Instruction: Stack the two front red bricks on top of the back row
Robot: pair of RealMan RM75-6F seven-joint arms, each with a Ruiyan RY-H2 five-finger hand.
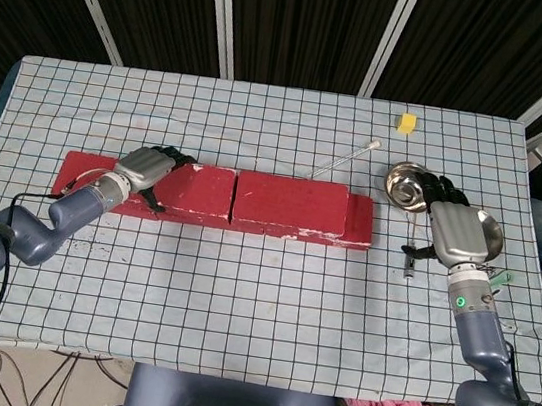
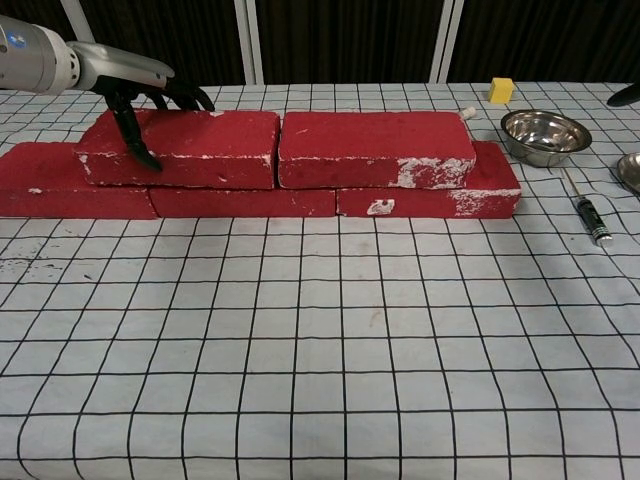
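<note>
Our left hand point(image 1: 146, 171) sits on the left end of the upper-left red brick point(image 1: 192, 190) in the head view, fingers draped over its top and thumb side down the front face, so we judge it is gripping that brick. Beside it lies the upper-right red brick point(image 1: 291, 202), end to end and touching; both already rest on the back row point(image 1: 361, 221), whose ends poke out left and right. Our right hand point(image 1: 457, 232) hangs well apart to the right, above a steel bowl point(image 1: 407, 185); whether it holds anything we cannot tell. A second steel dish point(image 1: 490, 232) shows partly behind it, contents hidden. A yellow cube point(image 1: 404, 123) and a white stick point(image 1: 343, 160) lie further back.

From the chest view, the left hand point(image 2: 150, 100) clasps the brick's corner, a dark finger down its front face. These bricks look rigid, heavy and gritty, with chipped white edges; we would take them across the short width near an end, never by a crumbling corner. The steel bowl point(image 2: 545, 133) looks empty. A pen-like tool point(image 2: 591, 217) lies beside it on the checked cloth point(image 2: 320, 350).
</note>
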